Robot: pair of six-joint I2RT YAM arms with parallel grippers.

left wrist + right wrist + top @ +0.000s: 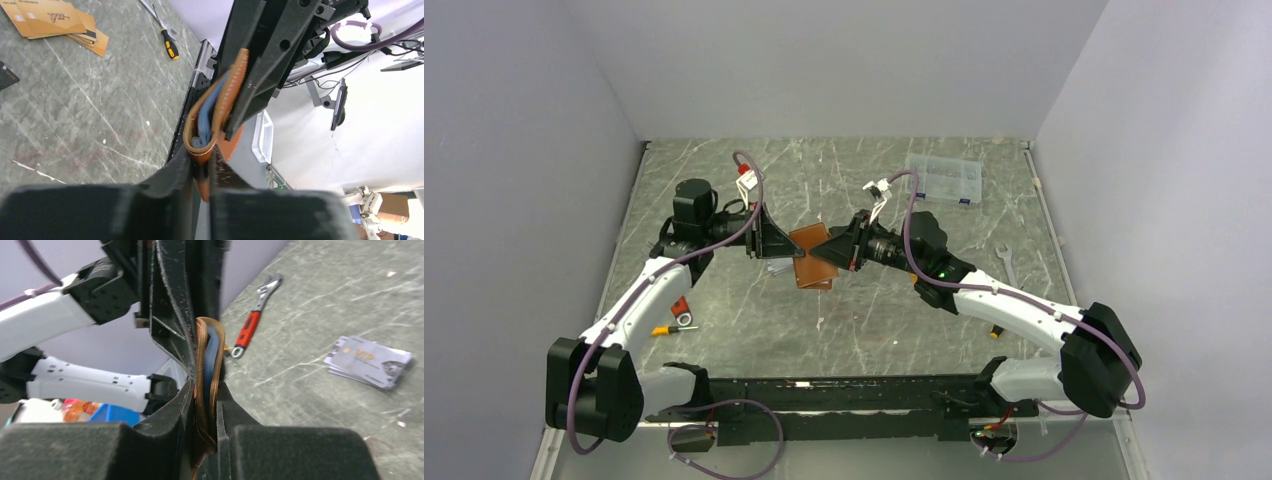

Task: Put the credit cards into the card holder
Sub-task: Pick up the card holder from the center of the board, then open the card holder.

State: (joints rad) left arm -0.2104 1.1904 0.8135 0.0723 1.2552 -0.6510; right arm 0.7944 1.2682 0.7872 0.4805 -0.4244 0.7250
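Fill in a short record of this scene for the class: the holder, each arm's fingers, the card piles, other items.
card holder: folded, gripped from both ends, blue showing inside
left fingers: shut on the card holder
right fingers: shut on the card holder
orange-gold cards: loose pile on the table
silver cards: loose pile on the table
other items: red-handled wrench, screwdriver, clear box

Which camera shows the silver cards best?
The right wrist view: the silver cards lie in a fanned pile on the table, whole and unobstructed. The top view shows only a pale sliver of them below the left gripper. The left wrist view misses them, showing only the gold cards.
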